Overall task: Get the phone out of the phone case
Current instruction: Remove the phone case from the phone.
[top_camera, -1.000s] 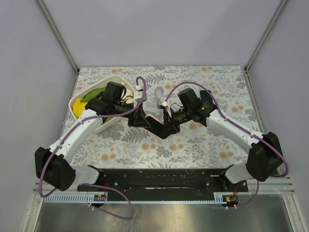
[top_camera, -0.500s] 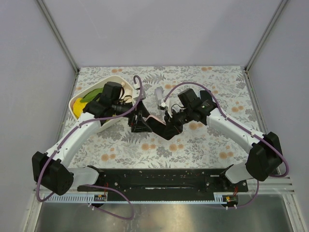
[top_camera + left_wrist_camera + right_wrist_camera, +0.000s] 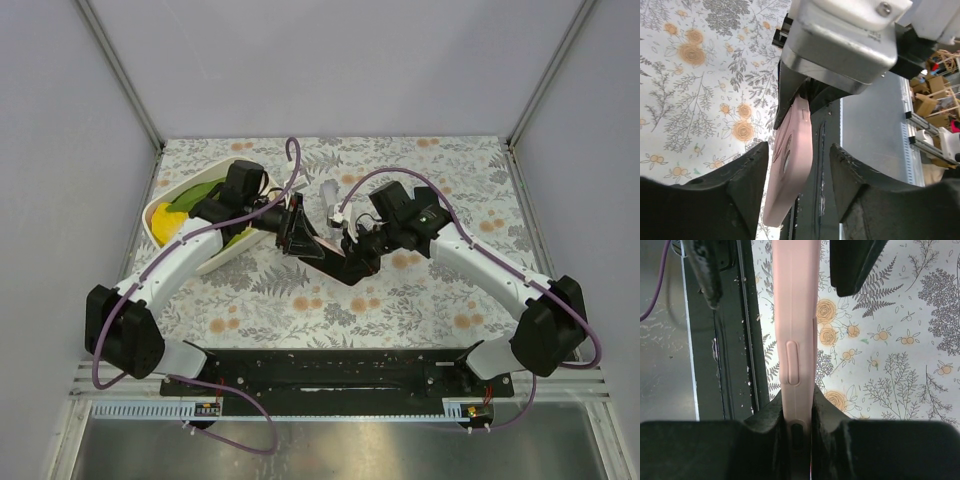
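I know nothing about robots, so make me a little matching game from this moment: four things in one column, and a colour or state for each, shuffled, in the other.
Things:
1. left gripper
2. right gripper
3. phone case
4. bowl

Colours and states:
A. white, far left in the top view
B. shut on the end of the case
C. pink
D. open, with one finger on each side of the case

Pairs: 1-D, 2-B, 3-C, 4-A
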Tool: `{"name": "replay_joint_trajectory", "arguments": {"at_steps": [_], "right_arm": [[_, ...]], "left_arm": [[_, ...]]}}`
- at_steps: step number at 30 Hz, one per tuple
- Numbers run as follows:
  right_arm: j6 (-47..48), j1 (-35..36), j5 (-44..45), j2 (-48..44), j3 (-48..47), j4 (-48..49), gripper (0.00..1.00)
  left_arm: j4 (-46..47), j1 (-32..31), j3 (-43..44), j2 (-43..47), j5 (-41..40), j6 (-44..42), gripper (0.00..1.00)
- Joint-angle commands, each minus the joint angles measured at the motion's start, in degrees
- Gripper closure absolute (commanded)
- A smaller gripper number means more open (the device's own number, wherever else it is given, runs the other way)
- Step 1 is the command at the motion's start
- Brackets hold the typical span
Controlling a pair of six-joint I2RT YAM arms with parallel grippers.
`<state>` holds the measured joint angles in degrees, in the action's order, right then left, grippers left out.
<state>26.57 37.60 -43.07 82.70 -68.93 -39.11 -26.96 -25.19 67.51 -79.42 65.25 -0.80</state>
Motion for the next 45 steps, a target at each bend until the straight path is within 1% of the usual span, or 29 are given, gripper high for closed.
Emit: {"name": "replay_joint_trajectory", "arguments": {"at_steps": [1, 6, 11, 12, 13, 14, 17, 21, 27, 31, 38, 39, 45], "right_arm": [[2.08, 0.89, -0.17, -3.33, -2.44, 1.23, 1.0], [2.7, 1.24, 1.32, -3.42, -1.74, 1.23, 1.0], [2.79, 1.68, 2.81, -3.59, -1.39, 1.58, 1.0], [2.88, 1.77, 2.99, -3.68, -1.3, 1.84, 1.0], [2.79, 1.86, 3.6, -3.77, -1.04, 2.2, 1.0], [2.7, 2.12, 4.56, -3.94, -1.04, 2.55, 1.0], [2.79, 3.26, 8.43, -4.21, -0.33, 3.95, 1.0], [2.0, 4.23, 12.56, -4.65, 0.46, 6.32, 1.0], [0.94, 4.84, 17.31, -5.44, 1.16, 9.49, 1.0], [0.77, 5.46, 20.03, -5.79, 1.6, 11.16, 1.0], [0.59, 5.9, 21.97, -6.49, 2.13, 12.66, 1.0], [0.59, 6.08, 22.24, -6.58, 2.22, 12.92, 1.0], [0.59, 6.34, 22.94, -7.28, 2.48, 13.27, 1.0]], "left_arm": [[4.81, -0.03, 1.93, -0.65, 5.5, 4.05, 0.49], [7.27, -0.03, 1.14, -0.56, 6.64, 6.68, 0.62], [8.86, 0.05, 0.35, -1.26, 7.69, 8.71, 0.84], [8.86, -0.03, 0.26, -1.35, 7.78, 9.06, 0.9], [9.03, 0.05, 0.0, -1.44, 7.96, 9.41, 0.94], [9.64, -0.03, -0.18, -1.36, 8.13, 10.02, 0.95], [12.97, 0.05, -1.49, -1.53, 8.75, 14.23, 0.98], [20.01, 0.05, -4.13, -1.88, 9.19, 21.96, 1.0], [21.86, 0.05, -5.89, -3.29, 9.1, 27.33, 1.0], [25.9, -0.03, -7.3, -3.73, 7.79, 33.13, 1.0], [26.7, -0.12, -8.0, -5.75, 6.82, 37.53, 1.0], [28.18, -0.12, -8.26, -5.92, 6.73, 38.15, 1.0], [29.77, -0.47, -9.76, -7.24, 5.33, 41.75, 1.0]]}}
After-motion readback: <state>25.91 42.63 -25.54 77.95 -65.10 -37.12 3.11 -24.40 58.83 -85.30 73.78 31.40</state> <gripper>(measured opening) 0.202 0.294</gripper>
